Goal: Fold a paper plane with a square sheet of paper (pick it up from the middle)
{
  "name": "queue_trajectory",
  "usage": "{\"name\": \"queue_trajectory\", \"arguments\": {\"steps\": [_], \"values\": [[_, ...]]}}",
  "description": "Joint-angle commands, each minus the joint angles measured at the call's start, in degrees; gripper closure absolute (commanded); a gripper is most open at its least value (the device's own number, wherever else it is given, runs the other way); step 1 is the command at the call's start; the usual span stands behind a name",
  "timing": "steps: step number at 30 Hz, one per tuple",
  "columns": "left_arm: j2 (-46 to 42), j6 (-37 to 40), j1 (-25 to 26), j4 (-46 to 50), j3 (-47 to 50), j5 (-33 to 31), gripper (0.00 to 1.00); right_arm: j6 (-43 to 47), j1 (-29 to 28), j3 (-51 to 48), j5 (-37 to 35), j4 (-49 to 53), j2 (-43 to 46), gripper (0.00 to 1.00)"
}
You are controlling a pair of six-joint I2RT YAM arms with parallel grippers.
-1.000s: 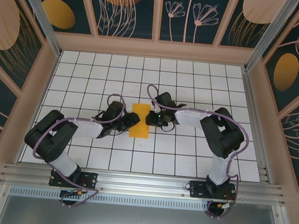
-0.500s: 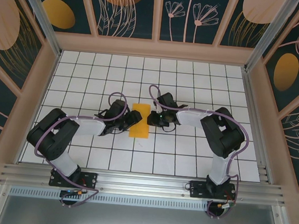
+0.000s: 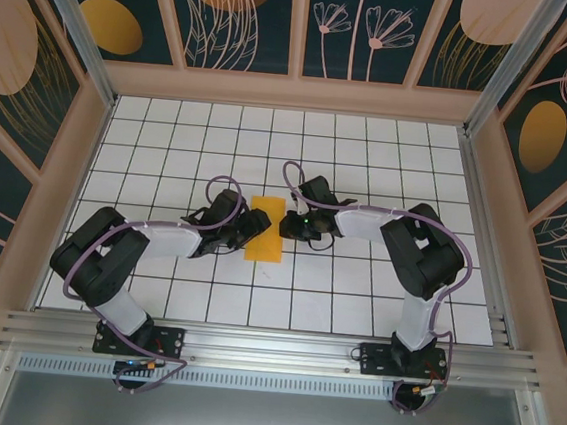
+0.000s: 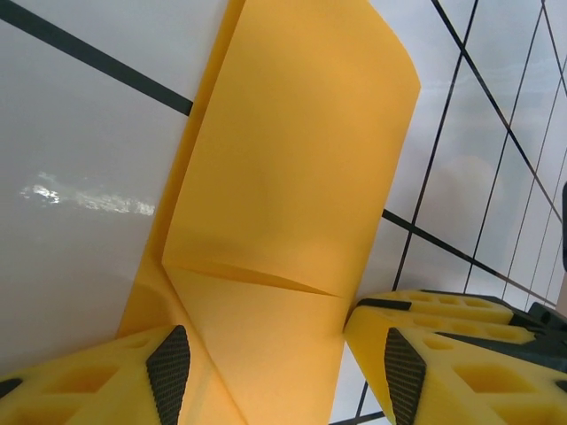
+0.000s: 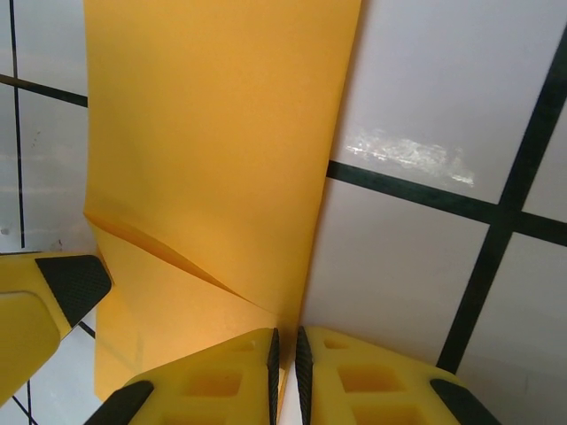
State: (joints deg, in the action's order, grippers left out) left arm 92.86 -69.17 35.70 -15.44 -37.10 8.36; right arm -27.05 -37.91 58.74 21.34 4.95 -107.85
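The square sheet of paper lies mid-table, orange-yellow and folded into a long strip about one tile wide. In the left wrist view the sheet of paper shows a diagonal crease and a raised flap. My left gripper is at its left edge, and the left gripper stands open with the paper between its fingers. My right gripper is at the paper's right edge. The right gripper is shut on that edge of the sheet of paper. It is a flat strip, not a pointed paper plane.
The white gridded table is boxed in by patterned walls on three sides. An aluminium rail runs along the near edge by the arm bases. A finger of the left gripper shows at the left of the right wrist view.
My left gripper's jaws have opened wider and it has edged slightly towards the paper. The right gripper stays shut on the paper's right edge.
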Motion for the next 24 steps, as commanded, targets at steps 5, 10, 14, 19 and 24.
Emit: {"name": "queue_trajectory", "arguments": {"steps": [5,10,14,19,24], "values": [[0.92,-2.37,0.57,2.82,-3.19,-1.82,0.34,1.38,1.38,-2.34,-0.26,-0.26,-1.38,0.81],[2.18,-3.0,0.75,2.6,-4.01,-1.11,0.35,1.38,1.49,-2.84,0.31,-0.86,-1.63,0.81],[2.33,-3.1,0.87,0.66,-4.32,-0.81,0.38,1.4,1.54,-3.04,0.6,-1.14,-1.72,0.81],[0.52,-3.61,1.04,-5.01,-1.92,-0.04,0.47,1.3,1.7,-3.32,1.02,-1.47,-1.51,0.81],[-0.71,-1.83,1.15,-8.35,0.44,0.26,0.59,1.12,1.96,-3.5,1.94,-1.85,-1.17,0.81]]}}
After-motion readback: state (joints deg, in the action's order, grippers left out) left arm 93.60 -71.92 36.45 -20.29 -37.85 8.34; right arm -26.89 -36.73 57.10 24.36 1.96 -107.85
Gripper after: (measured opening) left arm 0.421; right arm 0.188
